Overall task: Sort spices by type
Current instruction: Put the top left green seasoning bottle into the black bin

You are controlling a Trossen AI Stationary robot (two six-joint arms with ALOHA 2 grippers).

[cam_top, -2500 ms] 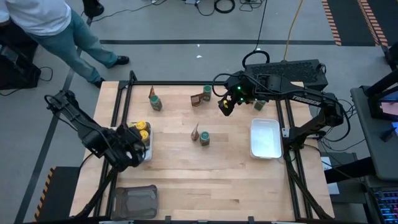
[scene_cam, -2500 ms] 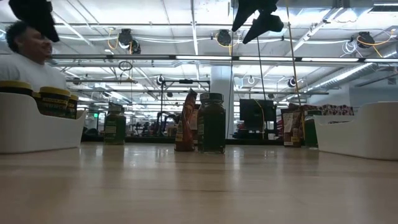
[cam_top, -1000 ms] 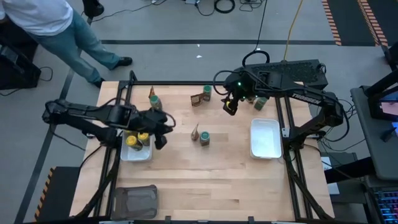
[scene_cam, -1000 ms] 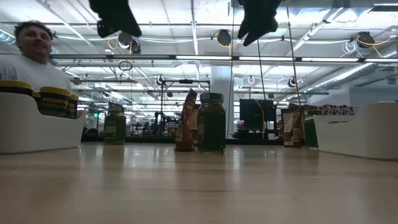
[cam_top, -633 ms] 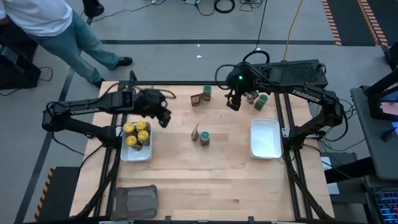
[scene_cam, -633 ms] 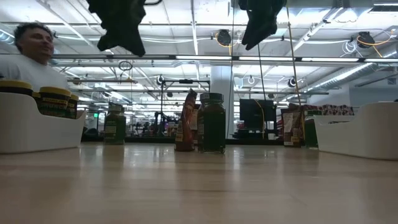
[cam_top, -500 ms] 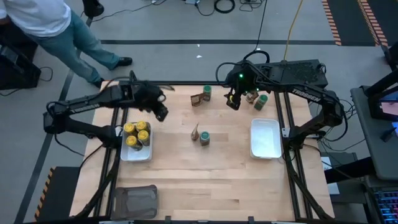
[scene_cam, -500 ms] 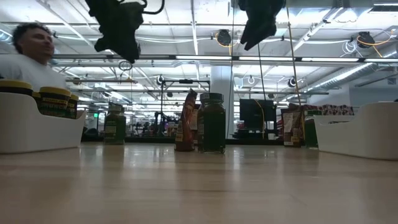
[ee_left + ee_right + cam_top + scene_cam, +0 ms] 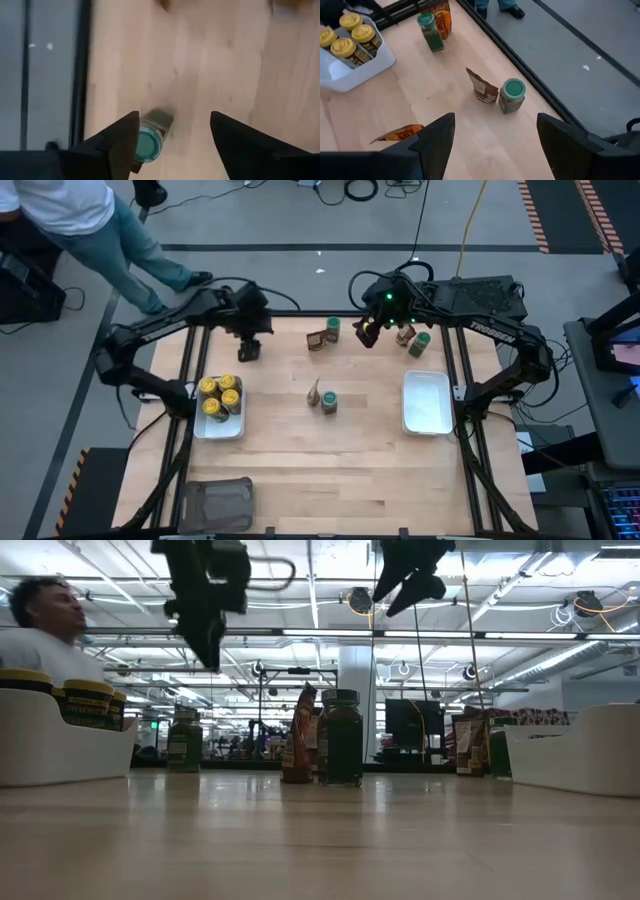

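Note:
My left gripper (image 9: 248, 348) (image 9: 173, 119) hangs open near the table's far left corner, pointing steeply down. A green-lidded jar (image 9: 148, 151) stands on the table below it, close to one finger and untouched. My right gripper (image 9: 365, 332) (image 9: 495, 120) is open above the far middle, over a green-lidded jar (image 9: 512, 95) and a brown packet (image 9: 482, 87). Four yellow-lidded jars (image 9: 220, 395) stand in the left white tray (image 9: 220, 428). Another green jar (image 9: 327, 401) and packet (image 9: 314, 391) stand mid-table.
A white tray (image 9: 426, 402) lies at the right and a dark grey tray (image 9: 215, 502) at the near left. One more green jar (image 9: 420, 343) and packet (image 9: 405, 335) stand far right. A person (image 9: 80, 220) stands beyond the far left corner.
My left gripper has swung from beside the left white tray toward the table's far edge and rolled about its own line, ending above the green-lidded jar at the far left. My right gripper has edged a little toward the far edge.

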